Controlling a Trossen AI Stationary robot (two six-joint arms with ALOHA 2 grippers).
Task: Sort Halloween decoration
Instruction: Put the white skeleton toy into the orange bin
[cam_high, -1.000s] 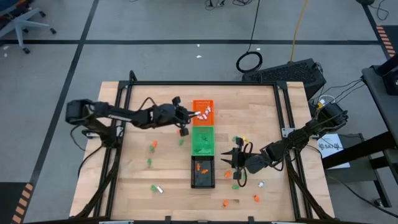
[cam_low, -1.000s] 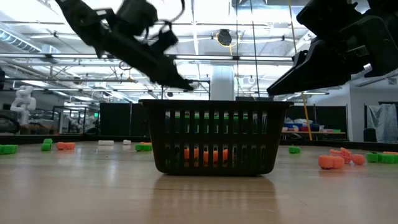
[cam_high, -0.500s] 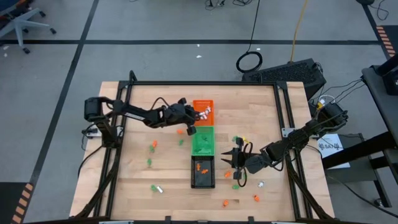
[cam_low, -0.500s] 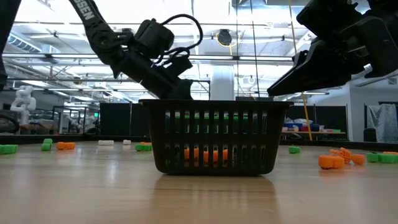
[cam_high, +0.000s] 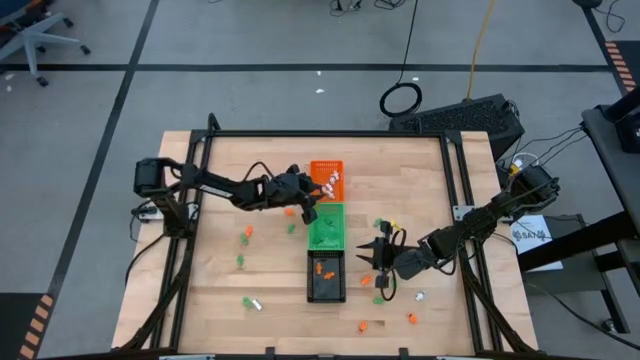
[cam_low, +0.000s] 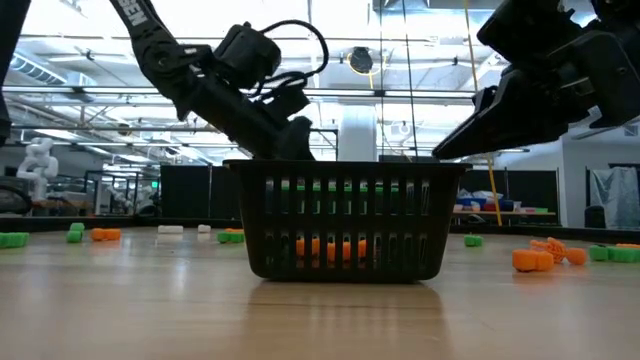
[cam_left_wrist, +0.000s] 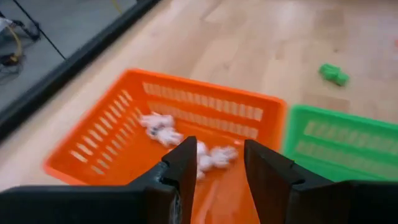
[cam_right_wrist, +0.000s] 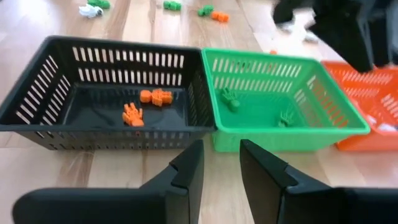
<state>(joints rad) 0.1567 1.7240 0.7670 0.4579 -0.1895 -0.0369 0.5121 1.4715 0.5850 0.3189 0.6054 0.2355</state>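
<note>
- Left gripper hovers over the orange tray, fingers parted, nothing between them.
- White trinkets lie in that tray, just ahead of its fingertips.
- Right gripper waits beside the black tray, fingers apart, empty.
- More trinkets are scattered on the table.
- They look light, stiff and small; best pinched across the middle, one at a time.

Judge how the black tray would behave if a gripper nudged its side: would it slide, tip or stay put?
The black tray looks like thin slotted plastic holding only two orange trinkets, so it would probably slide easily. Its wide flat base makes tipping unlikely. The green tray beside it might stop it.
</note>
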